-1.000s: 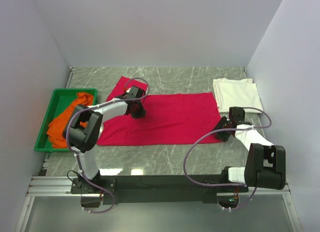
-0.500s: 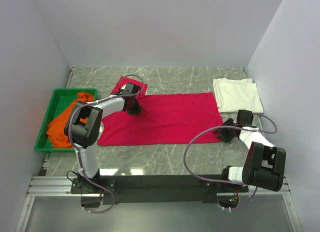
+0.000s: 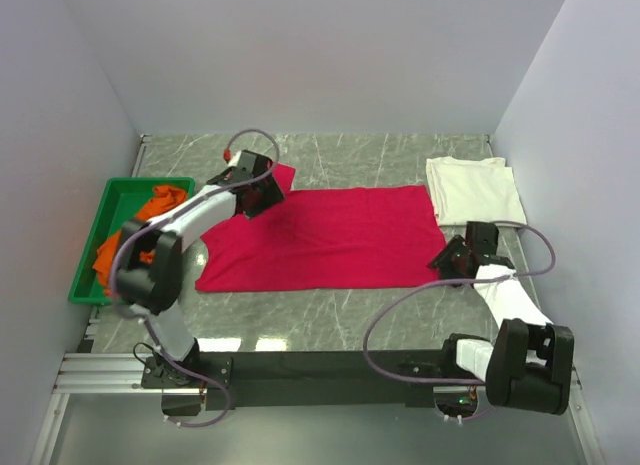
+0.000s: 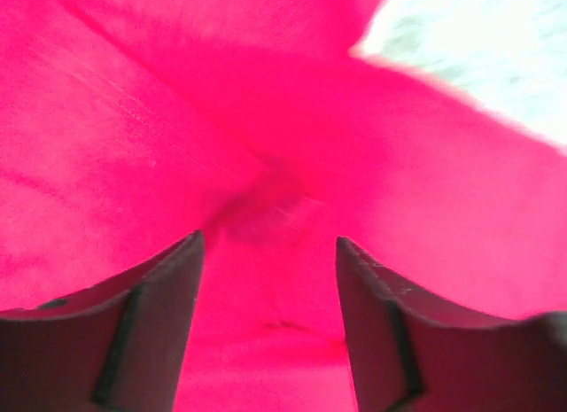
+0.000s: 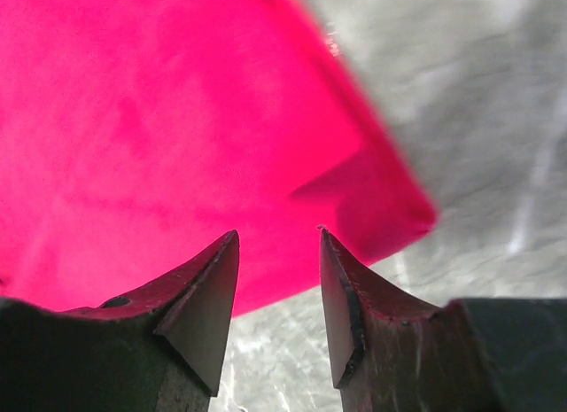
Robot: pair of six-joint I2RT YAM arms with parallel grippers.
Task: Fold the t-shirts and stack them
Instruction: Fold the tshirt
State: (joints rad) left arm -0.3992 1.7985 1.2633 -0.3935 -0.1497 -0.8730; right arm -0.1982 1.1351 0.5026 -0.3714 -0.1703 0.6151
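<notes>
The grey stone desk (image 3: pixel 330 320) has white walls around it. The red t-shirt (image 3: pixel 330 240) lies flat in the middle. My left gripper (image 4: pixel 266 244) hangs over its far left sleeve, jaws apart, holding nothing. My right gripper (image 5: pixel 279 235) is at the shirt's near right corner, also apart and empty. The cream t-shirt (image 3: pixel 472 190) lies folded in the desk's far right corner. The orange t-shirt (image 3: pixel 125 247) sits in the green bin (image 3: pixel 122 197) at the left edge.

Table (image 3: pixel 340 320): spread t-shirt (image 3: pixel 330 235) flat at centre. Just right of its far-right corner: folded t-shirt (image 3: pixel 473 188). Just left of it: bin (image 3: pixel 120 200), crumpled t-shirt (image 3: pixel 168 198) inside. Left gripper (image 3: pixel 255 193) over its far-left sleeve; right gripper (image 3: pixel 450 260) at its near-right corner.
</notes>
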